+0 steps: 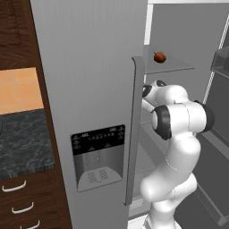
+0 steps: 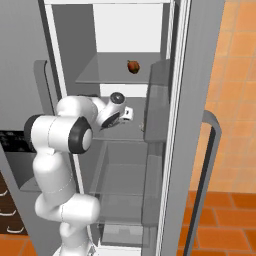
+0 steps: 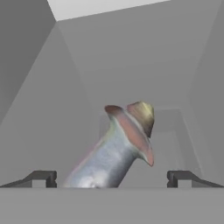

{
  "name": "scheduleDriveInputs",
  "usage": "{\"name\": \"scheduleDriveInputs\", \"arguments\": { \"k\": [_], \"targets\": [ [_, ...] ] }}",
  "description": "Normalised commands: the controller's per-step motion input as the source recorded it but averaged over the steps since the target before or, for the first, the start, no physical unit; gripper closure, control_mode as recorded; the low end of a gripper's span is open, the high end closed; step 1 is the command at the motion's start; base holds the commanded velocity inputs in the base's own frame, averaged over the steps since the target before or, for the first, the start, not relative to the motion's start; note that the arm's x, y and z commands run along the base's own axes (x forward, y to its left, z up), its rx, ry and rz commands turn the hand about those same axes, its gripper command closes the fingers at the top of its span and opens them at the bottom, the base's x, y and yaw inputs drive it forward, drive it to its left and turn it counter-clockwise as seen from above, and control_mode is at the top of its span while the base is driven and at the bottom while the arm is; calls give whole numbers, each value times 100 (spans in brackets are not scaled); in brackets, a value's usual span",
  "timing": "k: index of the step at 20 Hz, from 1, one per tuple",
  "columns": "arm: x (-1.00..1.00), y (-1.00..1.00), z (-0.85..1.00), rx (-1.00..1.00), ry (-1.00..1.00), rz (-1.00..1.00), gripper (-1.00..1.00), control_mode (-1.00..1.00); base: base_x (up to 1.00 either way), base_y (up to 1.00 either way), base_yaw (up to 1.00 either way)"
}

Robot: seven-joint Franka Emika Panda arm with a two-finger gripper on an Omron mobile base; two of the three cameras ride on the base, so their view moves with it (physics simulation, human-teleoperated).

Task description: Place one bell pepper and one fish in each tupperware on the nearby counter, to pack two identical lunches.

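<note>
Open fridge [image 2: 165, 150]: upper glass shelf [image 2: 110, 75] carries one small red-brown bell pepper [image 2: 133, 66], sitting alone. Hand view: a silvery fish [image 3: 116, 151], tail end up, lies between the wide-spread fingertips [image 3: 46, 178], untouched. From the base cameras the fish is mostly hidden behind the arm. Gripper [image 3: 112, 179] reaches into the middle shelf.

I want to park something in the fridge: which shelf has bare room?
The top shelf is mostly bare; only the bell pepper sits near its right end. The shelf below is crowded: the open end effector straddles the fish there.
</note>
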Motion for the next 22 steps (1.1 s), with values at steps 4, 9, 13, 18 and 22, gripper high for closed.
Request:
{"name": "scheduleDriveInputs", "arguments": {
  "k": [4, 9, 13, 18, 22],
  "targets": [
    [20, 10, -36, 0, -1, -9, -100, -100, 0, 0, 0],
    [5, 0, -59, -2, 0, -12, -100, -100, 0, 0, 0],
    [0, -32, -19, -1, 4, -8, -100, -100, 0, 0, 0],
    [0, -86, 1, 0, 27, 0, -100, -100, 0, 0, 0],
    [1, 1, 3, 0, 12, 2, -100, -100, 0, 0, 0]
  ]
}}
